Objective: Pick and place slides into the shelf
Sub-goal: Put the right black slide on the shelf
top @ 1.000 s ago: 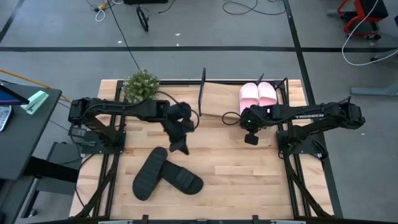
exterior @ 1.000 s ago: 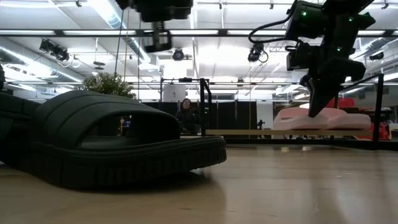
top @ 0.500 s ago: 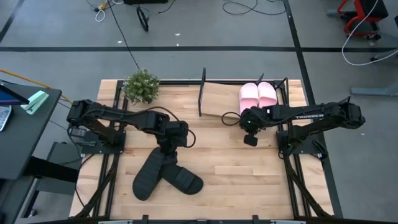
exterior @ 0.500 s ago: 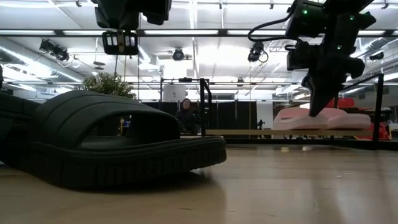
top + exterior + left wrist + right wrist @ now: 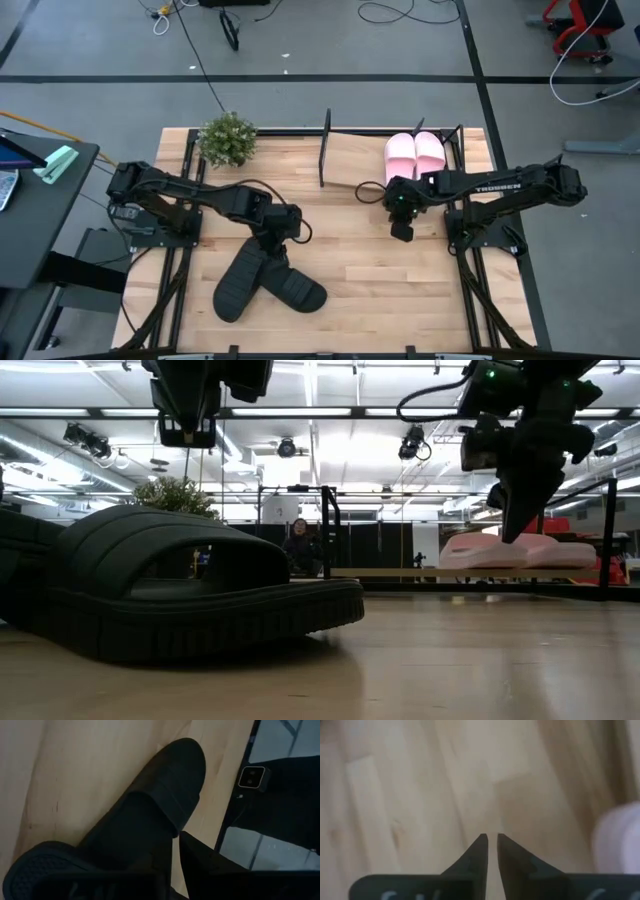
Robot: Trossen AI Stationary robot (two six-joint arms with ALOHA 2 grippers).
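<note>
Left gripper [image 5: 272, 248] over the black slides [image 5: 268, 279] — pink pair [image 5: 416, 151] on the shelf [image 5: 340, 150]

The left gripper's fingers stand a narrow slit apart above the crossed black slides on the table [image 5: 380, 270], holding nothing. The right gripper [image 5: 400, 228] hangs over bare wood just in front of the shelf — also barely parted, empty.

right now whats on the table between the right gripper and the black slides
Nothing: in the high view only bare wood separates the right gripper from the black slides. The left gripper hangs over the slides themselves, not in that stretch.
</note>
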